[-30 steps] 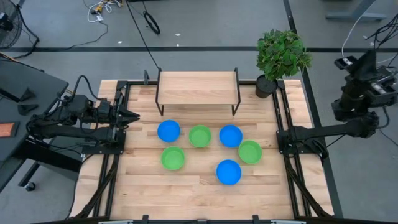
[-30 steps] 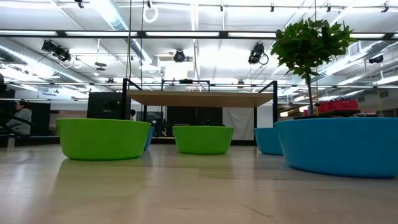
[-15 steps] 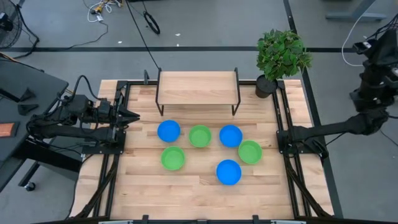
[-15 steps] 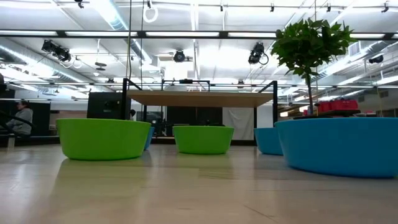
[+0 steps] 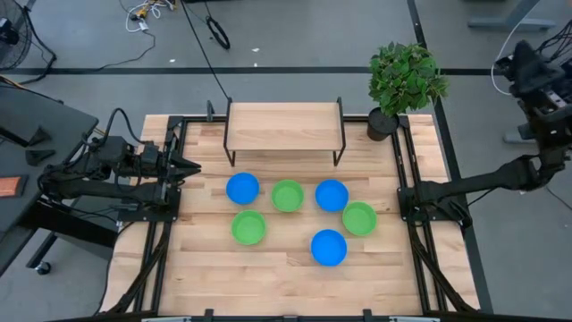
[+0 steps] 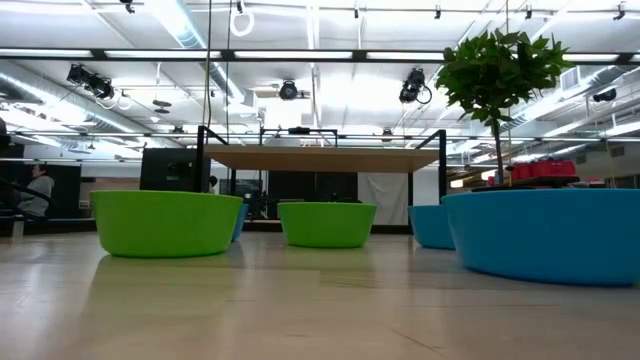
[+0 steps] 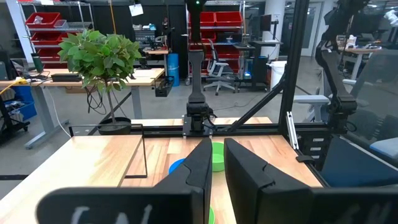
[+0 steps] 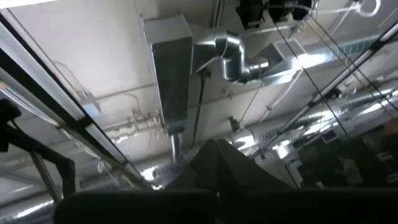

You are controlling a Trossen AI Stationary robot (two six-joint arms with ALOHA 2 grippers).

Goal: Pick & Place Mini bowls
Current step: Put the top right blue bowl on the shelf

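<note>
Blue, green mini bowls [image 5: 287,195] empty on table [image 5: 206,277]

A robotics lab or workshop: red storage bins [image 7: 45,20] on metal shelving, office chairs [image 7: 219,70] and desks in the room behind, bare ceiling ductwork [image 8: 217,46] and strip lights overhead, loose cables [image 5: 147,12] on a grey floor around the framed wooden worktop [image 5: 286,277].

Wood table [image 5: 206,277] w/ six mini bowls [image 5: 287,195] mid-top, 3 blue, 3 green, clustered. Small wood shelf [image 5: 284,125] at back edge; potted plant [image 5: 404,80] at back right corner.
</note>
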